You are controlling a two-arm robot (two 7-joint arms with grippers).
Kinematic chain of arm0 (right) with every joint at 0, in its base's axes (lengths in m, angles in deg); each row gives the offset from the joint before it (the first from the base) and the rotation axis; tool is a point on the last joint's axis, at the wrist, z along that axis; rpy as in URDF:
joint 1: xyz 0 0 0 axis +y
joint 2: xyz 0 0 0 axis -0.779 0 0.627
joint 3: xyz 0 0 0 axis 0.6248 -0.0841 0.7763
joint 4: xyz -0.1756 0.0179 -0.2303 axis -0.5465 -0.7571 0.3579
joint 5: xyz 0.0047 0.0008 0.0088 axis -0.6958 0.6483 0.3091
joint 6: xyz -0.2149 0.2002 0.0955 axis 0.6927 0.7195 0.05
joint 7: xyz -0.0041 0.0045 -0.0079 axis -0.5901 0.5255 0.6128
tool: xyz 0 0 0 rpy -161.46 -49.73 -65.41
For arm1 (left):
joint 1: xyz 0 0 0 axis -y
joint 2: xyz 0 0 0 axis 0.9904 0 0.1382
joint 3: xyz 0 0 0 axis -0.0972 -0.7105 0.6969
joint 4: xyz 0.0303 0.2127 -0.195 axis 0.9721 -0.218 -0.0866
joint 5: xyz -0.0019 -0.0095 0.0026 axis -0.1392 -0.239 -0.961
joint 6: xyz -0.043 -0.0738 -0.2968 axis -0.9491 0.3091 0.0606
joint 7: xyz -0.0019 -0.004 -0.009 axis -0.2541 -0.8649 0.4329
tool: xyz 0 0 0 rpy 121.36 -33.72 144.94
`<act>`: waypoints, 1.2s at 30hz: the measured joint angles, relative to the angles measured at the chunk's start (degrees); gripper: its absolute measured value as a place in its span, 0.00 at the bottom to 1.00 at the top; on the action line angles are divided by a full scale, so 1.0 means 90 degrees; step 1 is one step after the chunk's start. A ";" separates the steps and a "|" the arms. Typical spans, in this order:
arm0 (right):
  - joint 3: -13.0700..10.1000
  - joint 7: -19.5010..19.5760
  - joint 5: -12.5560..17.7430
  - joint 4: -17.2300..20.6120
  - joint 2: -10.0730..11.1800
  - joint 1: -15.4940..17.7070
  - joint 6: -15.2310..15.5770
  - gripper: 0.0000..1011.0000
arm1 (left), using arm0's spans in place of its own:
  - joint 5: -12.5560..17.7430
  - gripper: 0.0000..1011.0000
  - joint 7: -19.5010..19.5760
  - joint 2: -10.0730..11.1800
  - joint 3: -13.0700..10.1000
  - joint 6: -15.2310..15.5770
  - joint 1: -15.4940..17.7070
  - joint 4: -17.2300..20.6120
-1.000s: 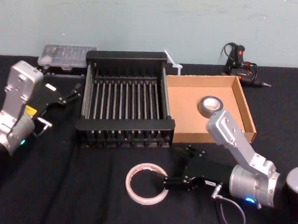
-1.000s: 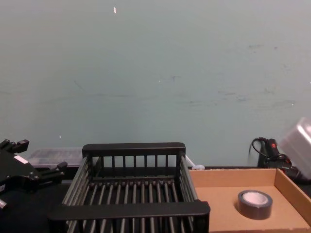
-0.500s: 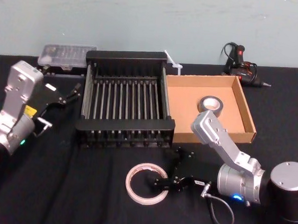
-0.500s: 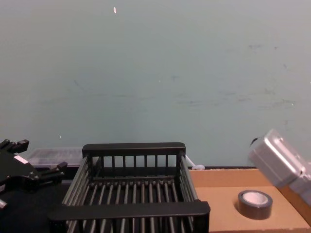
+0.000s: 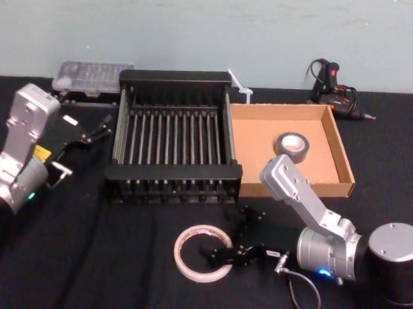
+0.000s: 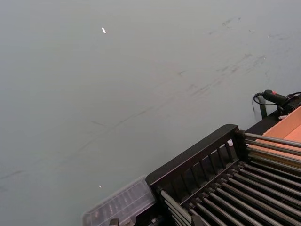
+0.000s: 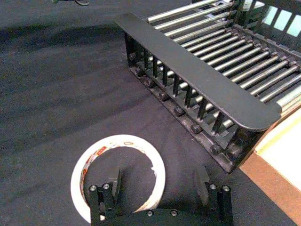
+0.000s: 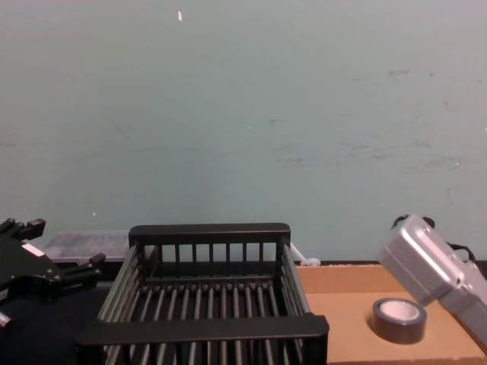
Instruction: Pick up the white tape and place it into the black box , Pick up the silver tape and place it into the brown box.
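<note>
The white tape (image 5: 201,253) lies flat on the black cloth in front of the black box (image 5: 172,171), its red-printed core showing in the right wrist view (image 7: 96,155). My right gripper (image 5: 231,235) is open and low over the ring's right side. One finger (image 7: 115,181) is inside the ring and the other (image 7: 202,181) is outside it. The silver tape (image 5: 292,145) sits in the brown box (image 5: 259,133), also in the chest view (image 8: 399,319). My left gripper (image 5: 97,128) hangs open, left of the black box.
A clear plastic case (image 5: 93,76) sits left of the black box at the back left. A glue gun (image 5: 334,92) lies at the back right. The brown box stands against the black box's right side. Bare cloth lies left of the white tape.
My right gripper has moved left and lower onto the white tape, so one finger now sits inside the ring. The left arm and the tapes have not moved.
</note>
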 joint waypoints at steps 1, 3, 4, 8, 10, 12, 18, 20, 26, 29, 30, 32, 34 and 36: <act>0.0000 -0.0002 0.0000 -0.0006 -0.0004 0.0000 0.0002 0.99 | 0.0000 0.99 0.0000 0.0000 0.0000 0.0000 0.0000 0.0000; -0.0001 -0.0006 0.0000 -0.0022 -0.0014 0.0000 0.0006 0.99 | 0.0000 0.99 0.0000 0.0000 0.0000 0.0000 0.0000 0.0000; -0.0003 -0.0006 0.0000 -0.0030 -0.0019 0.0000 0.0007 0.99 | 0.0000 0.99 0.0000 0.0000 0.0000 0.0000 0.0000 0.0000; -0.0013 0.0006 0.0000 -0.0070 -0.0043 0.0007 0.0014 0.99 | 0.0000 0.99 0.0000 0.0000 0.0000 0.0000 0.0000 0.0000; -0.0020 0.0007 0.0000 -0.0080 -0.0048 0.0009 0.0015 0.99 | 0.0000 0.99 0.0000 0.0000 0.0000 0.0000 0.0000 0.0000; -0.0028 0.0011 0.0001 -0.0086 -0.0050 0.0014 0.0019 0.99 | 0.0000 0.99 0.0000 0.0000 0.0000 0.0000 0.0000 0.0000; -0.0033 0.0052 -0.0010 -0.0086 -0.0052 0.0023 0.0047 0.99 | 0.0000 0.99 0.0000 0.0000 0.0000 0.0000 0.0000 0.0000; -0.0034 0.0052 -0.0010 -0.0085 -0.0052 0.0023 0.0047 0.99 | 0.0000 0.99 0.0000 0.0000 0.0000 0.0000 0.0000 0.0000; -0.0037 0.0052 -0.0010 -0.0083 -0.0050 0.0023 0.0047 0.99 | 0.0000 0.99 0.0000 0.0000 0.0000 0.0000 0.0000 0.0000; -0.0037 0.0052 -0.0010 -0.0082 -0.0049 0.0023 0.0046 0.99 | 0.0000 0.99 0.0000 0.0000 0.0000 0.0000 0.0000 0.0000; -0.0038 0.0052 -0.0010 -0.0081 -0.0049 0.0023 0.0045 0.99 | 0.0000 0.99 0.0000 0.0000 0.0000 0.0000 0.0000 0.0000; -0.0038 0.0052 -0.0010 -0.0080 -0.0049 0.0023 0.0045 0.98 | 0.0000 0.99 0.0000 0.0000 0.0000 0.0000 0.0000 0.0001; -0.0037 0.0052 -0.0010 -0.0079 -0.0048 0.0023 0.0044 0.93 | 0.0000 0.99 0.0000 0.0000 0.0000 0.0000 0.0000 0.0000; -0.0037 0.0050 -0.0010 -0.0078 -0.0049 0.0023 0.0043 0.88 | 0.0000 0.99 0.0000 0.0000 0.0000 0.0000 0.0000 0.0000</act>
